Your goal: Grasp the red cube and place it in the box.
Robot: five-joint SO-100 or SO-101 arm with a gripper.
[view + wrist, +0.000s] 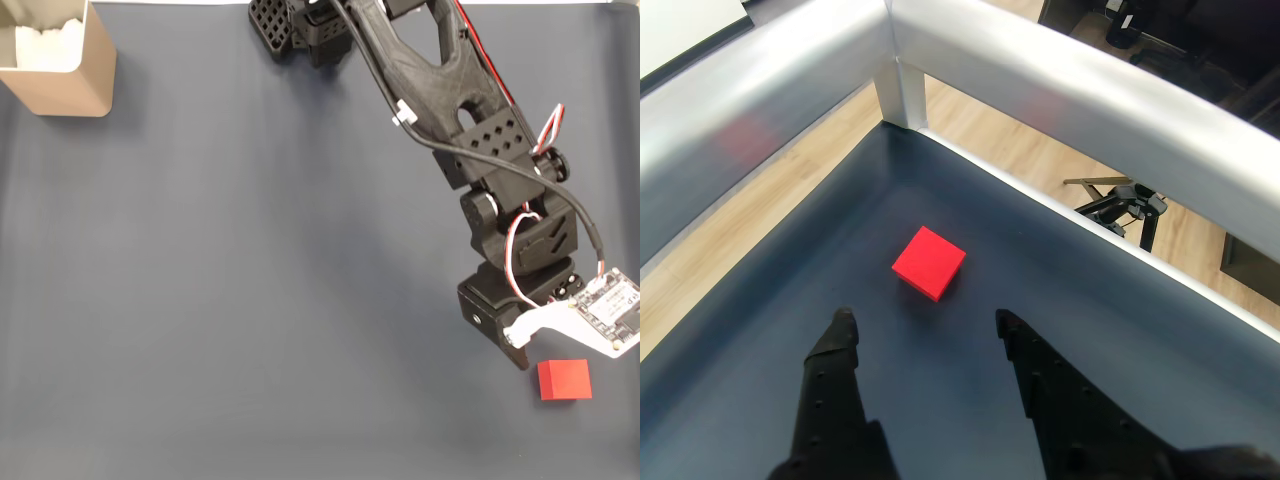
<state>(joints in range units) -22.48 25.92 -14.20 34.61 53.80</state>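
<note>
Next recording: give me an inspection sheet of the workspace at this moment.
Surface: dark blue-grey mat, bare around the job's things.
Job's things: small bright red cube on the mat near the gripper; tan square box with white lining at the far corner in the fixed view.
Clutter: nothing seen.
Grippers: black two-finger gripper open, short of the cube, not touching.
Cables: red-and-white wires and a black cable along the arm.
Surroundings: silver metal rails, wooden floor beyond.
</note>
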